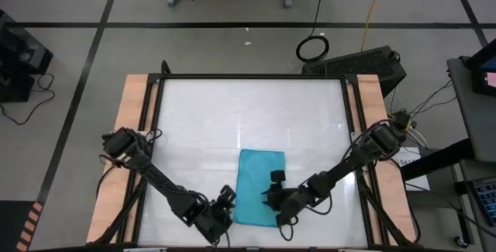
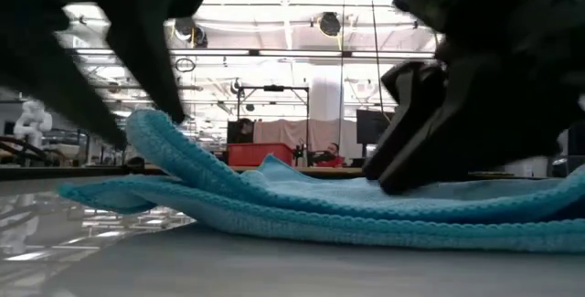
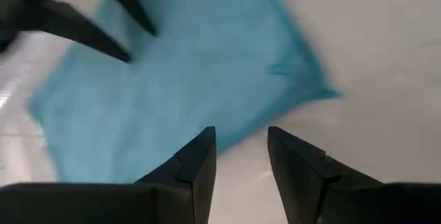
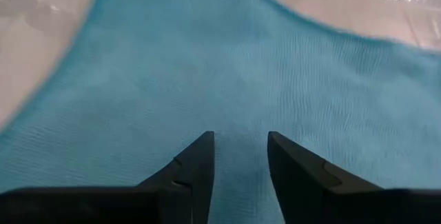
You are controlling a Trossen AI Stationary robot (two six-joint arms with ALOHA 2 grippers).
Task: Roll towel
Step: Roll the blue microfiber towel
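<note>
The left gripper (image 3: pixel 240 156) has its two dark fingers spread with a clear gap between them and nothing in that gap; they hover at the near left edge of the towel (image 3: pixel 186 72), with bare table showing between the tips. The right gripper (image 4: pixel 240 158) also has its fingers parted, poised right over the blue cloth with the weave showing through the gap, and no fold is caught between them. In the high view the left gripper (image 1: pixel 225 204) sits just beside the towel's (image 1: pixel 259 186) lower left corner, while the right gripper (image 1: pixel 275 192) lies over its right edge. The towel is a turquoise rectangle lying lengthwise near the front middle of the white table (image 1: pixel 232 112), between the two arms. From the low view the towel (image 2: pixel 347 210) lies mostly flat, doubled in layers, with its left end lifted into a raised curl next to a dark finger (image 2: pixel 137 41) coming down from above. The other gripper's dark bulk (image 2: pixel 475 87) hangs just above the cloth at the right.
</note>
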